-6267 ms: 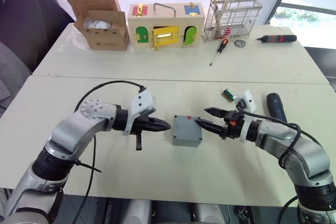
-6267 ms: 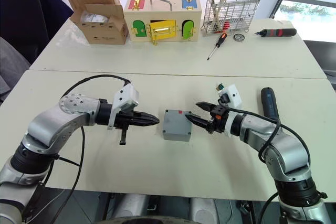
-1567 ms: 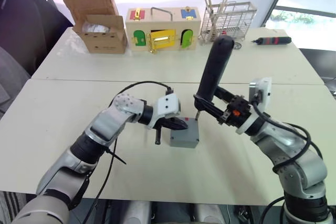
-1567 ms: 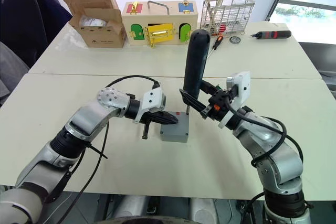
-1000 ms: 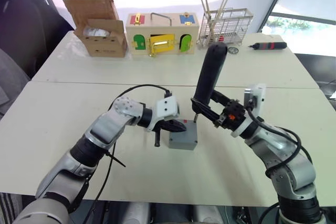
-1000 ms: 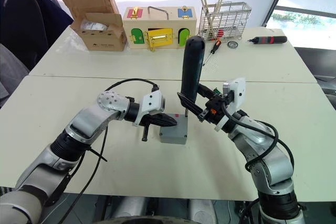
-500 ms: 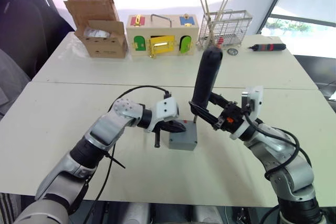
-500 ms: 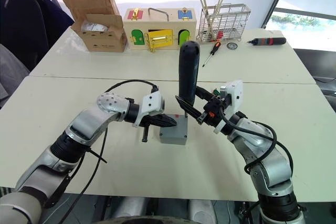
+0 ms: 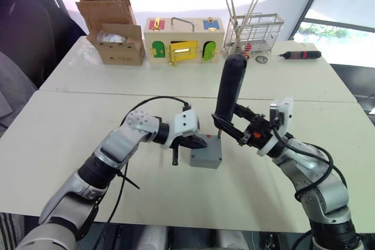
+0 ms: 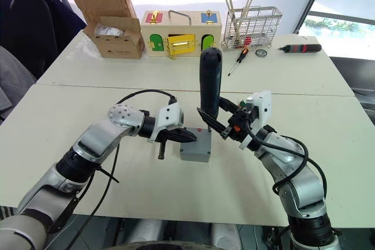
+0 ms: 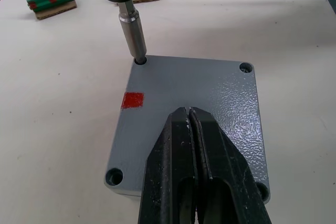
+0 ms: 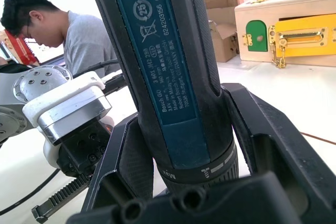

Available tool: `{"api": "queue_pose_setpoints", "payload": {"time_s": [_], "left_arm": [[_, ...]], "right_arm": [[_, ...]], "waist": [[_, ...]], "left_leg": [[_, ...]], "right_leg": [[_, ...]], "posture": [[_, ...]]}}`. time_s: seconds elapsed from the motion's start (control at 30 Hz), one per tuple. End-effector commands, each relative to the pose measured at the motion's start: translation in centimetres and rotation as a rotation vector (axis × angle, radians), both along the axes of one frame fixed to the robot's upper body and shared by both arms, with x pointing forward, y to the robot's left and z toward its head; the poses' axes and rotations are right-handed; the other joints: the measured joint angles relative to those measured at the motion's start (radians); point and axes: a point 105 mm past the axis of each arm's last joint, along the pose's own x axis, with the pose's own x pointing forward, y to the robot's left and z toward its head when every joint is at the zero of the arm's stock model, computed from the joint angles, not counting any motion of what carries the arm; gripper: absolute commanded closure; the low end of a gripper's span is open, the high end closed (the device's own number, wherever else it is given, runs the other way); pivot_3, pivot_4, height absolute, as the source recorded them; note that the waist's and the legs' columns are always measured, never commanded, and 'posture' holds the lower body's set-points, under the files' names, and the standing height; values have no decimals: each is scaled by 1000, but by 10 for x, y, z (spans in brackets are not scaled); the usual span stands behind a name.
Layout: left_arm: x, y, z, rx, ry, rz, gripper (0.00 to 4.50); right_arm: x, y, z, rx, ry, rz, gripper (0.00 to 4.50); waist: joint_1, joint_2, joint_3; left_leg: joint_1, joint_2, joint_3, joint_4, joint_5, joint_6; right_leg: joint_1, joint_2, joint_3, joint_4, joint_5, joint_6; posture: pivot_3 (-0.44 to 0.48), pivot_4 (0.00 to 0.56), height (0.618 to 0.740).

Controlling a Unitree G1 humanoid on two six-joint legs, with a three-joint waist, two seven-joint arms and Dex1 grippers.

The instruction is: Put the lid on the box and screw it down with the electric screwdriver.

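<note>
The grey box (image 9: 206,157) stands mid-table with the lid (image 11: 210,93) lying on it; a small red mark (image 11: 132,99) shows on the lid's top. My left gripper (image 9: 202,143) is shut and empty, its tips resting on the lid (image 11: 189,113). My right gripper (image 9: 231,122) is shut on the electric screwdriver (image 9: 228,89), a thick dark tool held upright. Its metal bit (image 11: 131,32) sits in one corner screw hole of the lid. In the right wrist view the fingers (image 12: 123,161) clasp the tool's body (image 12: 173,77).
Along the far table stand a cardboard carton (image 9: 114,27), a wooden box with coloured doors (image 9: 183,40) and a wire rack (image 9: 253,29). A manual screwdriver (image 10: 237,61) and a pen-like tool (image 9: 300,55) lie near the rack. Green terminal blocks (image 11: 51,2) lie beyond the box. A person (image 12: 58,30) sits behind.
Since the earliest frames my right gripper has taken the screwdriver off the table and stood its bit on the lid's corner; my left gripper moved onto the lid. Almost still over the last second.
</note>
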Motion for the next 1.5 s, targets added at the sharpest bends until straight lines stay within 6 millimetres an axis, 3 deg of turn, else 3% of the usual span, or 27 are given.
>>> {"api": "queue_pose_setpoints", "payload": {"time_s": [0.03,0.63,0.87,1.07,1.23,1.37,1.5], "left_arm": [[0,6,-15,59,31,26,4500],[-1,3,-18,65,30,15,4500],[1,2,-17,61,29,17,4500],[3,2,-17,57,22,21,4500],[4,1,-17,46,18,18,4500],[9,1,-5,-1,-10,39,4500],[21,2,23,-88,-54,94,4500]], "right_arm": [[2,-6,-54,-72,224,-20,2627],[3,-11,-53,-54,220,-51,2627],[7,-13,-33,-16,164,-70,2627],[7,-19,54,113,-28,-65,2627],[-12,-21,128,184,-101,94,2627],[-11,-26,152,221,-111,110,2627],[3,-37,154,247,-88,24,2627]], "waist": [[0,0,0],[12,0,0],[21,0,0],[21,6,5],[20,16,19],[20,14,21],[18,13,23]], "left_leg": [[0,0,0,0,0,0],[0,0,-1,0,-1,-1],[-1,0,-1,0,-1,-1],[-6,-1,-1,0,-1,-1],[-12,-5,0,0,-1,-1],[-17,-4,-2,0,0,-2],[-21,-4,-1,3,1,-2]], "right_leg": [[0,0,0,0,0,0],[0,-4,1,-2,-1,-2],[0,-5,1,-5,-2,-5],[-1,-6,1,-5,-2,-5],[-6,-10,0,-4,0,-2],[-10,-9,-2,-2,0,-2],[-14,-9,-2,0,0,-2]], "posture": [[0,150,735],[0,150,735],[0,150,735],[0,150,735],[0,150,735],[0,150,735],[0,150,735]]}}
